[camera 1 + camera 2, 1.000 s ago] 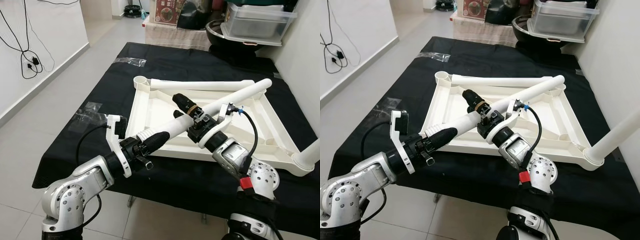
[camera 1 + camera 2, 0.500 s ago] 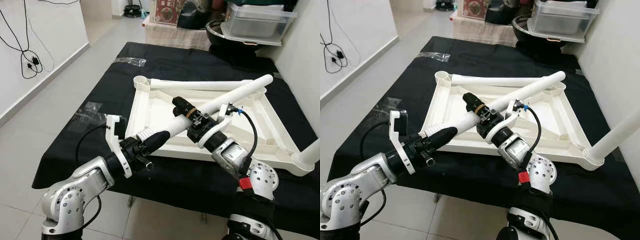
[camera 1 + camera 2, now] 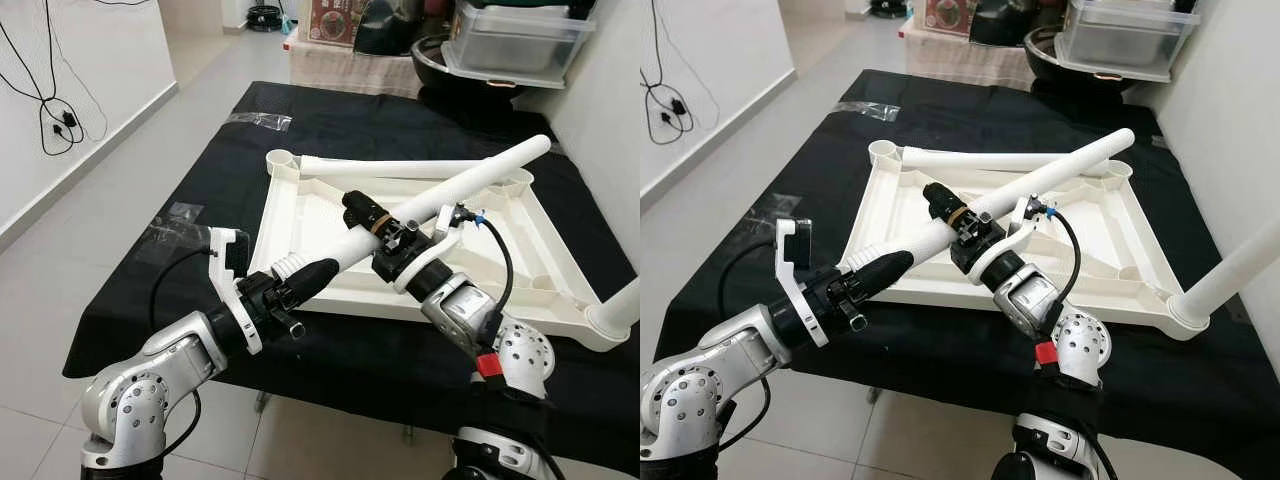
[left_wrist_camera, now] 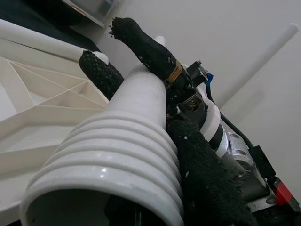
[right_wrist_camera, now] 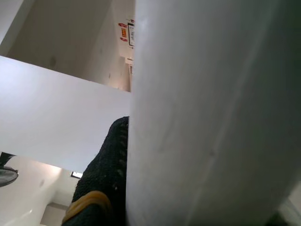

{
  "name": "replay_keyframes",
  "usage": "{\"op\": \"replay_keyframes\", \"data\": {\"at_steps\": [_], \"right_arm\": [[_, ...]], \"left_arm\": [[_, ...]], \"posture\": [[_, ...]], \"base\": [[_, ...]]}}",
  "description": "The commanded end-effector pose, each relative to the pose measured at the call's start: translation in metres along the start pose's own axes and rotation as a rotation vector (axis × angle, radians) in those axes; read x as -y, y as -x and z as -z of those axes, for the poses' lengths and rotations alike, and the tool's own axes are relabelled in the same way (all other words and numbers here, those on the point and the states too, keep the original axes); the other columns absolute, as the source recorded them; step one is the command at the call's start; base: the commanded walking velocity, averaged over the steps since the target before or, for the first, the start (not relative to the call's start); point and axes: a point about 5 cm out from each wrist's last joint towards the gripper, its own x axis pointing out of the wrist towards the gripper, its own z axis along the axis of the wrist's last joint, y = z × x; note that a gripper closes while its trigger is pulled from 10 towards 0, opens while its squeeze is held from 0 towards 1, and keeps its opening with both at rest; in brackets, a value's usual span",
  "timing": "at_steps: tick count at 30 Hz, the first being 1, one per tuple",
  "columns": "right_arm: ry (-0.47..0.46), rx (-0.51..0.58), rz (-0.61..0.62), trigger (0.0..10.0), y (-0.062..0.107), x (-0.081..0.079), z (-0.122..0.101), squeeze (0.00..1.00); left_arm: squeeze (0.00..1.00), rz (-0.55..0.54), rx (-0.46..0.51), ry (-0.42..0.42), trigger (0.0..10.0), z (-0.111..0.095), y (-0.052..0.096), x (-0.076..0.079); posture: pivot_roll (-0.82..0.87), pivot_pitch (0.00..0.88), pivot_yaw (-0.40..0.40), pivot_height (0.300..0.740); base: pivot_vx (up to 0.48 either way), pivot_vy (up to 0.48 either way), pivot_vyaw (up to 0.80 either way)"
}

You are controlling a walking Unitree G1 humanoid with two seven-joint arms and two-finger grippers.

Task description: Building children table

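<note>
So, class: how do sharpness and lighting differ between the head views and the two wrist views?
Left eye view: evenly lit and sharp, white table leg and left gripper crisp. Left wrist view: the leg's ribbed end looms soft and close. Right wrist view: the leg is a blurred pale mass beside a dark finger.
</note>
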Motion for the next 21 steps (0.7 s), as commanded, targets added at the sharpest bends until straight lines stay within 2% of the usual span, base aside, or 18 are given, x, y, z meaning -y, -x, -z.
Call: {"op": "replay_keyframes", "data": {"at_steps": [1,4,5,10,11,16,21], "right_arm": [[0.017,-0.027,-0.028,0.0,-0.006,-0.009,0.005,0.0],[0.017,-0.026,-0.028,0.0,-0.006,-0.009,0.004,0.0],[0.02,-0.023,-0.031,0.0,-0.006,-0.01,0.003,0.0],[0.046,0.017,-0.052,0.0,-0.009,-0.017,-0.01,0.0],[0.055,0.035,-0.065,0.0,-0.01,-0.021,-0.016,0.0],[0.073,0.066,-0.085,0.0,-0.014,-0.028,-0.028,0.0],[0.116,0.086,-0.056,0.0,-0.014,-0.026,-0.035,0.0]], "left_arm": [[0.0,0.044,-0.106,0.063,10.0,0.016,-0.005,0.005],[0.0,0.042,-0.107,0.068,10.0,0.016,-0.005,0.004],[1.0,0.036,-0.101,0.081,10.0,0.016,-0.004,0.002],[1.0,-0.018,-0.113,0.072,10.0,0.021,0.003,-0.005],[0.0,-0.025,-0.124,0.075,10.0,0.024,0.005,-0.007],[0.0,-0.061,-0.134,0.083,10.0,0.029,0.01,-0.011],[0.0,-0.069,-0.153,0.085,10.0,0.032,0.012,-0.01]], "posture": [[0.06,0.07,-0.084,0.74],[0.06,0.07,-0.084,0.74],[0.06,0.066,-0.082,0.74],[0.07,0.052,-0.084,0.74],[0.06,0.043,-0.087,0.74],[0.07,0.04,-0.088,0.74],[0.07,0.031,-0.089,0.74]], "base": [[0.0,0.0,0.0],[0.0,0.0,0.0],[0.0,0.0,0.0],[0.0,0.0,0.0],[0.0,0.0,0.0],[0.0,0.0,0.0],[0.0,0.0,0.0]]}}
